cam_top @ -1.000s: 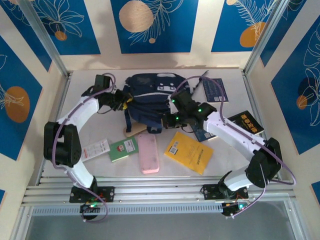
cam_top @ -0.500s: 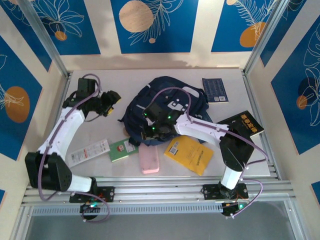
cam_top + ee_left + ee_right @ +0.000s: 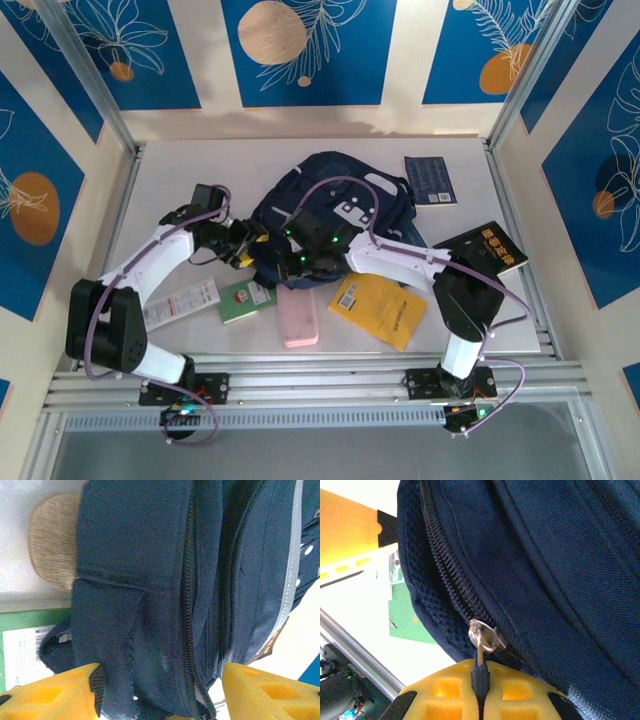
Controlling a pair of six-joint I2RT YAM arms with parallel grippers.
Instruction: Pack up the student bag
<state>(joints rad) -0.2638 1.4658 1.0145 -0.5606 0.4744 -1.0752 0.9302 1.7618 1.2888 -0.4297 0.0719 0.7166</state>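
The student bag (image 3: 335, 205), navy with pale grey trim, lies in the middle of the table. My left gripper (image 3: 247, 250) is at its near-left edge. In the left wrist view this gripper (image 3: 160, 692) is open, its yellow fingertips (image 3: 47, 692) on either side of a fold of the bag (image 3: 150, 580) and its closed zip. My right gripper (image 3: 298, 266) is at the bag's near edge. The right wrist view shows it (image 3: 480, 675) shut on the dark pull tab of a zip slider (image 3: 485, 637) on the bag (image 3: 560, 555).
A pink case (image 3: 297, 305), a yellow book (image 3: 380, 305), a green booklet (image 3: 245, 298) and a white packet (image 3: 180, 303) lie in front of the bag. A dark blue book (image 3: 431, 180) and a black book (image 3: 490, 245) lie at the right. A tan woven disc (image 3: 52, 540) lies beside the bag.
The bag has been turned and shifted forward. My right gripper moved left along its near edge. My left gripper pulled away, opened wider and came back to the bag's left edge.
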